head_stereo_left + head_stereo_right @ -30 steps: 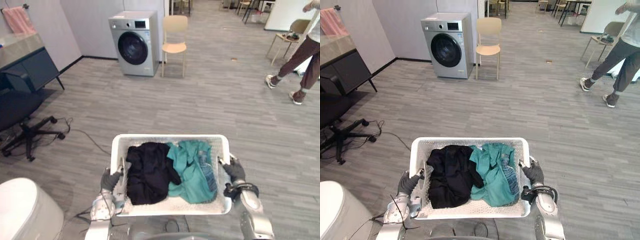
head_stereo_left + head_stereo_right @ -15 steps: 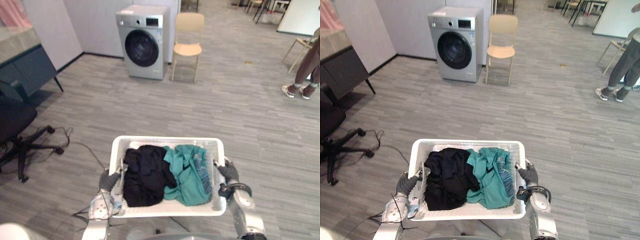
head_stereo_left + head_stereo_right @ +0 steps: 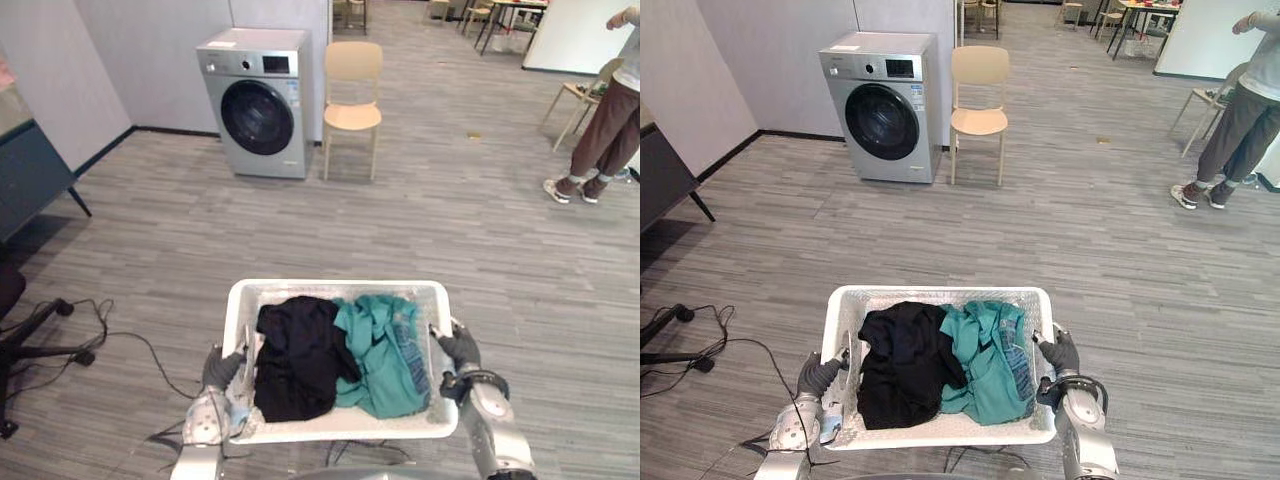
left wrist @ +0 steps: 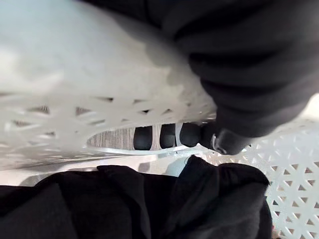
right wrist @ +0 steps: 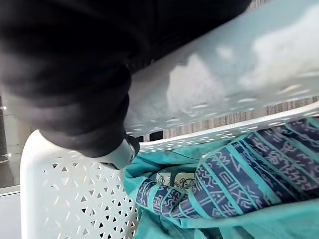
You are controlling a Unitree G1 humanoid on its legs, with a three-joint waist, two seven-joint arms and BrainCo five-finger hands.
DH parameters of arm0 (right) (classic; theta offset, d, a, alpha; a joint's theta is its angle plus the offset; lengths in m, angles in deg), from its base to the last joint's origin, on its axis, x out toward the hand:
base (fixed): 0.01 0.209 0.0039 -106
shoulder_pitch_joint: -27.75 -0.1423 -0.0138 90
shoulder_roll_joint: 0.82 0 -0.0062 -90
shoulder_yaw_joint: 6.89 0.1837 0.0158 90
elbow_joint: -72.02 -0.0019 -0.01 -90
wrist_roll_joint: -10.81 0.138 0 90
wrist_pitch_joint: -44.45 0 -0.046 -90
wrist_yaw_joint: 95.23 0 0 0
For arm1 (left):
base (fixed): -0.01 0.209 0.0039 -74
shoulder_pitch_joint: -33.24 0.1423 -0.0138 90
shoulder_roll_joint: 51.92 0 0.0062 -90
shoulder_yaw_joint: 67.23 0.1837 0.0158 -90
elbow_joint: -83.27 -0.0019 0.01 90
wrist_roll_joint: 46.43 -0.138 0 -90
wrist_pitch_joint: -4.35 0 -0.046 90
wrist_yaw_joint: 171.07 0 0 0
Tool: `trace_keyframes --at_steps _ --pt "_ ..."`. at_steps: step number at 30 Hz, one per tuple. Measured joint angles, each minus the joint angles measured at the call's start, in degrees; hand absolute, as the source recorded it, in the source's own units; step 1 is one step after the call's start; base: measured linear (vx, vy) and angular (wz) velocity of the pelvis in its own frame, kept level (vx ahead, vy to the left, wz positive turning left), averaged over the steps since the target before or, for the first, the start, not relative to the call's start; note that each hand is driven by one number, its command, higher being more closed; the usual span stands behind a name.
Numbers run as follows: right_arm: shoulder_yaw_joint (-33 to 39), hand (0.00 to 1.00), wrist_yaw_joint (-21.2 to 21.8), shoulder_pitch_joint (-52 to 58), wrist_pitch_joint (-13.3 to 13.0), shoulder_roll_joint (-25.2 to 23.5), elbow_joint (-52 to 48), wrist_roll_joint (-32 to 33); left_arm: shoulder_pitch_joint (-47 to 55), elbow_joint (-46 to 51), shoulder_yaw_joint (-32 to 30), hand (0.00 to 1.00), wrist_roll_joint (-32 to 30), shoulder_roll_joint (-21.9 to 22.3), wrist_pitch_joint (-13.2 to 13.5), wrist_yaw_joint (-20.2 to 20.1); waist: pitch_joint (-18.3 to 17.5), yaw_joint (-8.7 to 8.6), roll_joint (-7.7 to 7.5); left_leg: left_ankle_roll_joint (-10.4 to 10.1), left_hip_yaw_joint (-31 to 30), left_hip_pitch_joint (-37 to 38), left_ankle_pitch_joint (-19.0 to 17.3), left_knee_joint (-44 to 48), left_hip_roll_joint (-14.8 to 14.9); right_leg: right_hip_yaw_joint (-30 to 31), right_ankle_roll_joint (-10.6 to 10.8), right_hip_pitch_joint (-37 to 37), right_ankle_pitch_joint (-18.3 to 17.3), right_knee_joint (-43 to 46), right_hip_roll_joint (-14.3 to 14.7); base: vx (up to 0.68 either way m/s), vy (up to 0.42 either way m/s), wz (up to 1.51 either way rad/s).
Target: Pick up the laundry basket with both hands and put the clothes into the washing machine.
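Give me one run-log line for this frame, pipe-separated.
left hand: shut on laundry basket | right hand: same | load: black garment, teal garment | washing machine: ahead, door shut

Laundry basket [image 3: 338, 286]: white, walls pierced in a triangular lattice. Black garment [image 3: 295, 358]: plain, no pattern. Teal garment [image 3: 375, 350]: teal, with navy bands carrying whitish geometric marks. Washing machine [image 3: 255, 100]: silver-grey, dark round door. Chair [image 3: 352, 85]: pale beige. Floor [image 3: 450, 220]: grey plank pattern.

Bright and even throughout, with weak shadows on the floor [image 3: 450, 230] far ahead of the right hand [image 3: 458, 347]; washed-out glare along the rim of the basket [image 5: 224, 64] just beside it; darker beneath that rim.
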Motion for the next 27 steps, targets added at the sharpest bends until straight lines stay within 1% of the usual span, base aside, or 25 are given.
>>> trace_keyframes --at_steps 1,3,5,7,8,9,14,16,18,19,22,23,24,26,27 --pt "0.1 1.0 0.0 0.4 -0.4 -1.1 0.7 0.0 0.1 0.0 0.0 1.0 0.0 -0.5 0.0 0.0 -0.4 -0.27 -0.84 0.0 -0.1 0.0 0.0 0.1 -0.7 0.0 0.5 1.4 1.5 -3.3 0.0 0.15 0.102 -0.06" --pt "0.1 1.0 0.0 0.5 -0.4 -1.1 1.0 0.0 0.3 0.0 0.0 1.0 0.0 -0.6 0.0 0.0 -0.6 -0.13 -1.06 0.0 -0.1 0.1 0.0 0.6 -1.5 0.3 0.5 2.3 2.7 -5.4 -0.3 0.15 0.117 -0.14" --pt "0.1 1.0 0.0 1.2 -0.8 -1.1 1.0 0.3 0.4 0.0 0.0 1.0 0.0 -0.6 0.0 0.0 -0.6 -0.27 -0.59 0.0 -0.3 0.2 0.0 1.8 -2.6 0.4 0.3 3.5 3.2 -7.0 -1.3 0.12 0.116 -0.15" --pt "0.1 1.0 0.0 1.4 -1.1 -1.0 1.0 0.4 0.3 0.0 0.0 1.0 0.0 -0.6 0.0 0.0 -0.7 -0.35 -0.12 0.0 -0.3 0.2 0.0 2.3 -2.9 0.4 0.2 3.6 3.3 -7.0 -1.5 0.11 0.074 -0.1" --pt "0.0 1.0 0.1 1.7 -1.4 -1.0 1.0 0.4 0.3 0.0 0.0 1.0 0.0 -0.6 0.0 0.0 -1.0 -0.45 0.37 0.0 -0.3 0.4 0.0 2.7 -3.2 0.4 0.1 3.9 3.3 -7.0 -1.9 0.09 0.051 -0.05" --pt "0.0 1.0 0.9 2.4 -0.4 -1.2 7.2 0.5 1.2 -6.4 2.8 1.0 0.1 -4.0 0.6 0.0 -2.2 -0.55 -2.02 -1.5 -4.9 0.6 10.8 -12.8 -1.0 -0.6 2.1 5.3 0.4 -7.2 -2.0 0.05 0.023 -0.04" --pt "0.0 1.0 0.9 2.4 -0.5 -1.1 7.2 0.5 1.2 -6.3 2.8 1.0 0.1 -3.9 0.6 0.0 -2.1 -0.68 -1.89 -1.6 -4.6 0.5 10.7 -12.9 -0.9 -0.1 2.1 4.9 0.4 -7.0 -2.0 0.0 0.0 -0.03" --pt "0.1 1.0 0.9 2.3 -0.9 -1.1 7.5 0.5 1.2 -6.3 2.6 1.0 0.1 -3.3 0.6 0.0 -1.9 -0.64 -1.52 -1.6 -3.9 -0.4 10.7 -12.9 -0.6 0.5 2.1 3.6 0.4 -6.2 -2.2 -0.04 -0.004 -0.16" --pt "0.5 1.0 0.9 2.3 -1.0 -1.0 7.7 0.4 1.1 -6.3 2.6 1.0 0.1 -2.8 0.6 0.0 -1.4 -1.21 -1.02 -1.8 -3.0 -1.3 10.4 -13.6 -0.6 0.5 2.3 1.9 0.5 -5.2 -2.9 -0.05 0.015 -0.1" --pt "0.6 1.0 0.9 2.3 -1.0 -1.1 7.8 0.3 1.1 -6.3 2.6 1.0 0.1 -2.8 0.6 0.0 -0.9 -1.9 -0.8 -1.9 -2.8 -1.4 10.4 -13.9 -0.7 0.5 2.3 1.3 0.5 -4.8 -3.1 -0.03 0.014 -0.06" --pt "1.0 1.0 0.5 2.5 -1.1 -1.1 7.8 0.0 1.1 -6.3 2.7 1.0 0.1 -2.7 0.6 0.0 0.1 -2.23 -0.42 -1.4 -1.4 -1.9 10.0 -14.4 -0.5 0.4 2.3 -0.5 0.4 -3.2 -3.3 -0.03 0.004 -0.15" --pt "1.5 1.0 0.0 2.4 -1.3 -1.2 7.7 -0.2 0.8 -6.3 2.7 1.0 0.2 -2.5 0.6 0.1 0.5 -2.33 -0.31 -1.4 -0.7 -2.4 9.5 -14.1 -0.2 0.2 2.4 -2.2 -0.2 -0.9 -3.7 0.0 -0.008 -0.07" --pt "1.8 1.0 -0.2 2.1 -1.4 -1.5 7.7 -0.3 0.1 -6.4 2.7 1.0 0.2 -2.3 0.6 0.1 1.5 -3.25 -0.21 -1.4 0.4 -3.1 9.0 -13.0 0.4 -0.3 2.1 -3.9 -1.4 3.0 -4.2 0.01 -0.011 0.06" --pt "2.3 1.0 -0.4 1.6 -1.4 -1.7 7.5 -0.4 -0.6 -6.4 2.5 1.0 0.3 -2.2 0.6 0.3 2.9 -4.33 -0.13 -1.7 0.4 -4.0 7.5 -10.2 1.3 -2.1 1.7 -5.7 -3.1 8.8 -5.0 0.02 -0.028 0.23" --pt "2.3 1.0 -0.5 1.7 -1.4 -1.8 7.3 -0.5 -0.6 -6.4 2.2 1.0 0.3 -2.3 0.6 0.4 3.0 -4.94 -0.13 -2.3 -0.2 -5.2 5.1 -6.3 2.3 -4.0 1.3 -6.0 -4.4 11.1 -5.0 0.06 -0.053 0.14"
